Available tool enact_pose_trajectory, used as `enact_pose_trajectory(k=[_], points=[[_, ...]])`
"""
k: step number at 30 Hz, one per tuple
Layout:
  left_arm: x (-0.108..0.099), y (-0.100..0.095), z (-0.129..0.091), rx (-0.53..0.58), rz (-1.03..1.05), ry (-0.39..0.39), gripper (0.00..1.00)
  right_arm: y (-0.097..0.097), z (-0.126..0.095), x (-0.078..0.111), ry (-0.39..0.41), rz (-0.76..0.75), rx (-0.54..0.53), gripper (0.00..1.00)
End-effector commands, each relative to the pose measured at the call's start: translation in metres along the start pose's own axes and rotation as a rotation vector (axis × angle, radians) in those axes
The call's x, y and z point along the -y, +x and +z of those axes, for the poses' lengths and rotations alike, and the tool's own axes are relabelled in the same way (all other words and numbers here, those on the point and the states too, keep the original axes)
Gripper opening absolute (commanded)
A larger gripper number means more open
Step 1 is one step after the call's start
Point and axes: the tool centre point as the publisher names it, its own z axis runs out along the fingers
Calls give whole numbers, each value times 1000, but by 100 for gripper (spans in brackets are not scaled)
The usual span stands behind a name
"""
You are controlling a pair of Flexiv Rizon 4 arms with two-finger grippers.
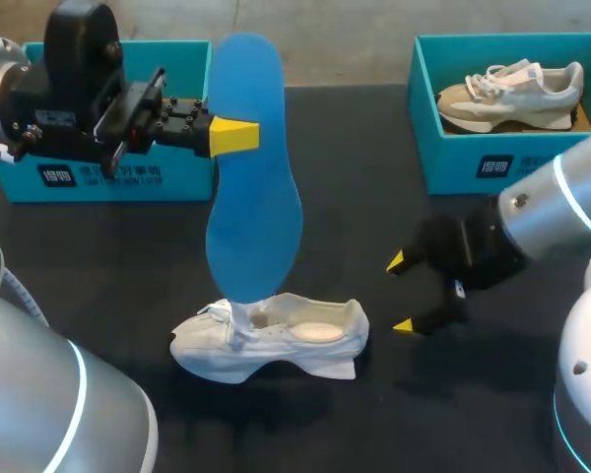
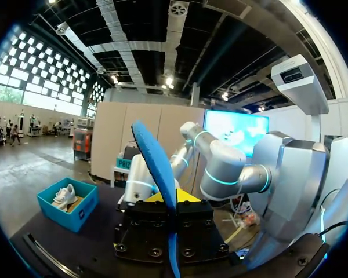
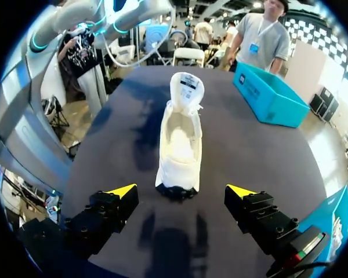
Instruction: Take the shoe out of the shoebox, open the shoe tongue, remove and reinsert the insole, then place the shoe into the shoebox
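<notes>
A white shoe was seen upright on the black table, nearest the robot, its toe toward the left arm and its cream lining exposed through the opening. Just beside its heel the right gripper was held low, its fingers spread wide and touching nothing. A blue insole was held upright above the shoe, its lower end in the air, well clear of the opening. It was clamped between the fingers of the left gripper. Farther back, two teal shoeboxes were set: the left shoebox and the right shoebox, in which a beige sneaker lay.
</notes>
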Motion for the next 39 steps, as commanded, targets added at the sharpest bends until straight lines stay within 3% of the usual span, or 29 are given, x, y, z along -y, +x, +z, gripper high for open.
enact_pose_trajectory(k=[1,15,24,31,39], points=[[0,-1,0,-2,0,-3,0,3,10,-15,344,-4,5,100],[0,-1,0,-2,0,-3,0,1,37,-41,491,-10,11,100],[0,-1,0,-2,0,-3,0,-5,46,-59,545,-34,0,100],[0,-1,0,-2,0,-3,0,-11,55,-57,566,-23,-7,100],[0,-1,0,-2,0,-3,0,-13,51,-49,564,0,2,100]])
